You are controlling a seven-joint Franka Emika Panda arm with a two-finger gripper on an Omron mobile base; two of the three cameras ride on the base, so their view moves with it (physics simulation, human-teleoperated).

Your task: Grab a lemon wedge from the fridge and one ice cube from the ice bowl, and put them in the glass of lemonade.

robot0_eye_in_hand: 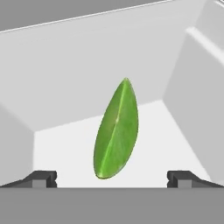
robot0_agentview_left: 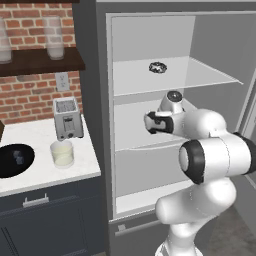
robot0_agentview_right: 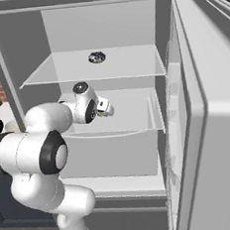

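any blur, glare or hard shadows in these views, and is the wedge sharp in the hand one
Hand view: the lemon wedge is sharp-edged and evenly lit, with no glare. Left base view: flat light, soft shading inside the fridge, slightly soft render. Right base view: the same even light, no hard shadows.

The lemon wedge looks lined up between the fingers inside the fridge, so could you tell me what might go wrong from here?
1. The lemon wedge is narrow and lies tilted on the lower glass shelf; the open end effector has its tips set wide, so closing might tip or squeeze it out.
2. The arm works under the upper glass shelf, so lifting straight up could strike it.
3. The glass of lemonade sits beside the toaster, leaving little room for the drop.
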